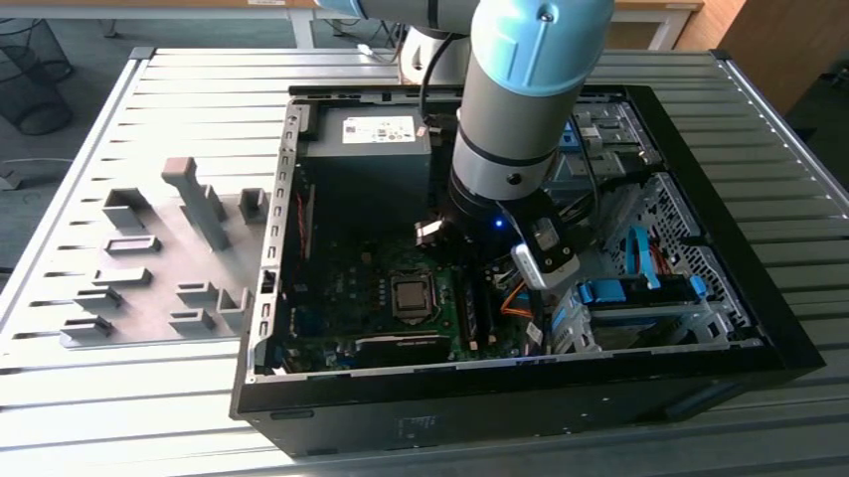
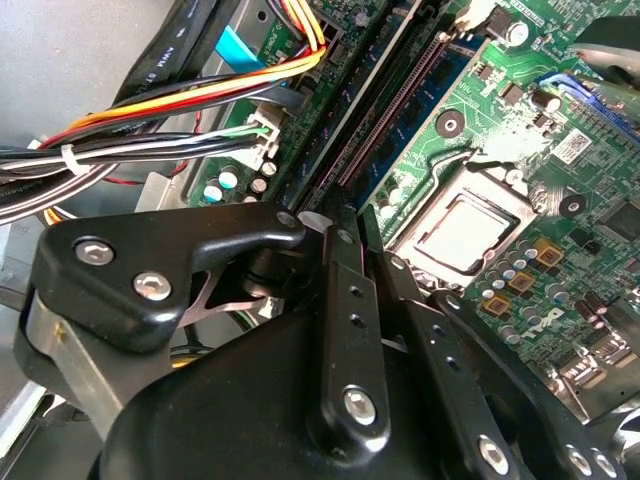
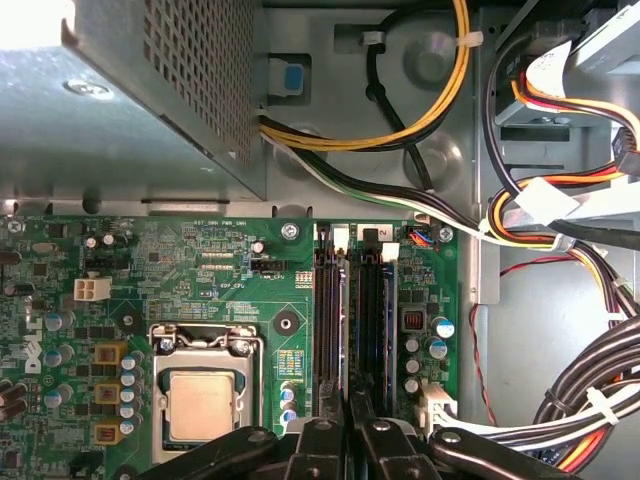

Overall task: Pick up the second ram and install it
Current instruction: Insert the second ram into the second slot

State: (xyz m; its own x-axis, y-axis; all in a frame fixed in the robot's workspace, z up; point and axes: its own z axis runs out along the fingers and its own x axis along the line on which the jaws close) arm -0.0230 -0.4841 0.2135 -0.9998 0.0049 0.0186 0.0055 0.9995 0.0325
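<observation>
1. The claw [image 3: 349,425] is lowered into the open computer case [image 1: 743,343], its fingers [image 2: 350,330] pressed together on the thin edge of the second ram [image 3: 348,335].
2. The stick is held upright over the memory slots [image 3: 372,320], beside the CPU socket [image 3: 200,395], seemingly for seating.
3. Bundled cables [image 3: 590,390] are packed inside the case beside the claw.

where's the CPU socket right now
The CPU socket sits on the motherboard inside the open computer case, just to the exterior view's left of the memory slots, with the gripper over those slots.
</observation>
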